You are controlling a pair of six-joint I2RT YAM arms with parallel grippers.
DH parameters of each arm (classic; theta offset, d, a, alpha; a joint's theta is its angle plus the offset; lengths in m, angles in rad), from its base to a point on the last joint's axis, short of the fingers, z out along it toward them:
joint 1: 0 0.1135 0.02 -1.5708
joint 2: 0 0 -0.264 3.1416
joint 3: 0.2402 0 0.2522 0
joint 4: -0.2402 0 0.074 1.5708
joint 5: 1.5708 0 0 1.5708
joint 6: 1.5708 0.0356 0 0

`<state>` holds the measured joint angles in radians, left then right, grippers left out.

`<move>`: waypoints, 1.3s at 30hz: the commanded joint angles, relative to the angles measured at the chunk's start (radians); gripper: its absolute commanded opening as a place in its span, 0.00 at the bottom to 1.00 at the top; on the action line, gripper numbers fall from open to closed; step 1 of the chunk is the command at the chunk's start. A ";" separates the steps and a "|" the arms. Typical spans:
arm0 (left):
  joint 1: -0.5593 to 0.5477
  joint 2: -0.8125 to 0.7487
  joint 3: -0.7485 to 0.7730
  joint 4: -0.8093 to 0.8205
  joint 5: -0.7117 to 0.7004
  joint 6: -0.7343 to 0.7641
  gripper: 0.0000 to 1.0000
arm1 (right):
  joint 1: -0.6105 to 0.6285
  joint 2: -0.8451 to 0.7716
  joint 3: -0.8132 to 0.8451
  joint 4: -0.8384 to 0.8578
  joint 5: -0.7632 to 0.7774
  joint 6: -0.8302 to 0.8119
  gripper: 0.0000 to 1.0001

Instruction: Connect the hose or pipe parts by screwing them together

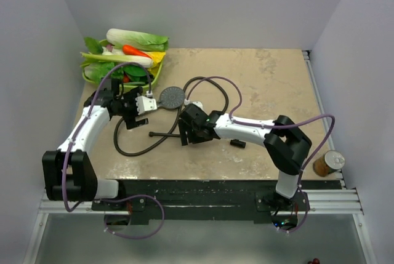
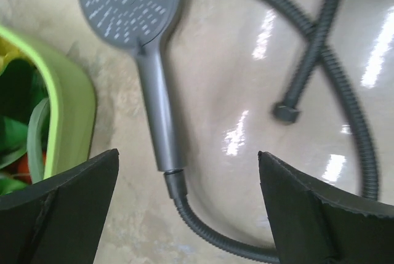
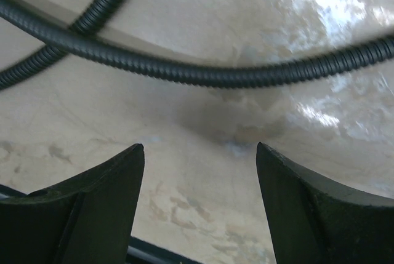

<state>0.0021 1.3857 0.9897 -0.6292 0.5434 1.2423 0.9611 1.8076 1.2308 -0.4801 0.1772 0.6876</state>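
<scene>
The shower head lies face up on the bench, left of centre and toward the far side, its short handle pointing at the left arm. At the handle's end sits a hose nut, touching it; whether it is screwed home cannot be told. From there the hose curls away to the right, and its other end nut lies free on the bench, apart from the handle, with two runs of hose crossing just beyond it.

The left fingers stand wide apart, holding nothing, with the handle's end lying between them. The right fingers are also spread and empty, low over bare bench at the middle, with a run of hose lying across just ahead of them.

A green basket crowds the handle's left side, close by one left finger, and is heaped with vegetables. A small dark object lies on the bench under the right arm. A can stands on the bench's near right corner, and a purple cable loops over that arm.
</scene>
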 commanded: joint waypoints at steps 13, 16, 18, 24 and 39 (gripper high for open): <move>0.110 0.090 0.242 -0.553 0.426 -0.064 0.99 | 0.102 0.084 0.188 0.149 0.081 -0.696 0.78; 0.114 0.093 0.270 -0.567 0.414 -0.107 0.99 | 0.105 0.116 0.211 0.161 0.062 -0.795 0.79; 0.118 0.072 0.277 -0.567 0.405 -0.136 0.99 | 0.103 0.171 0.260 0.121 0.042 -0.835 0.79; 0.122 0.061 0.351 -0.612 0.411 -0.256 0.99 | 0.103 0.278 0.318 0.106 -0.057 -0.875 0.75; 0.226 0.141 0.547 -0.687 0.657 -0.549 0.99 | 0.054 0.124 0.148 0.267 -0.174 -0.650 0.00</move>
<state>0.2253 1.5402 1.4708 -1.2865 1.0187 0.8021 1.0382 2.0598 1.4246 -0.2901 0.0566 -0.0761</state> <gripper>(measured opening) 0.993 0.064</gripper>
